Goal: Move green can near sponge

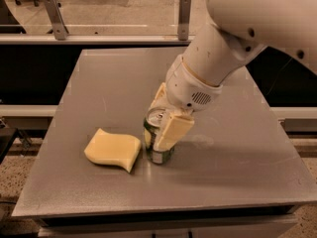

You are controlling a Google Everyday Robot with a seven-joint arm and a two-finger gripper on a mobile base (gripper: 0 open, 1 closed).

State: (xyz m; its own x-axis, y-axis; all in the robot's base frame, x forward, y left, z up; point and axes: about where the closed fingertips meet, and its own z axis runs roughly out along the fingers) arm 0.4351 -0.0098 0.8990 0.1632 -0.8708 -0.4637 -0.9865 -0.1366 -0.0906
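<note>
**A:** Whereabouts of can [157, 155]?

**B:** Centre of frame, upright, apparently resting on grey table [237, 177]. Just right of sponge [113, 149], near but seemingly not touching.

**A:** And gripper [158, 128]?

**B:** Right at the can, centre of frame, at the end of a white arm [223, 58] reaching in from upper right. Opening around can: one pale finger across the front, the other behind the silver top.

**A:** Risks from here?

**B:** Mainly tipping on release, if opened with the can tilted or not fully seated. Likewise if pulled away sideways, with a chance of dragging the can over with the front finger. Also shoving the sponge, given so narrow a gap, if pushed further left. Carrying the can off too, if withdrawn before opening fully.

**A:** Safest course?

**B:** Seemingly close to done. Best to finish opening, rise straight up.
</note>
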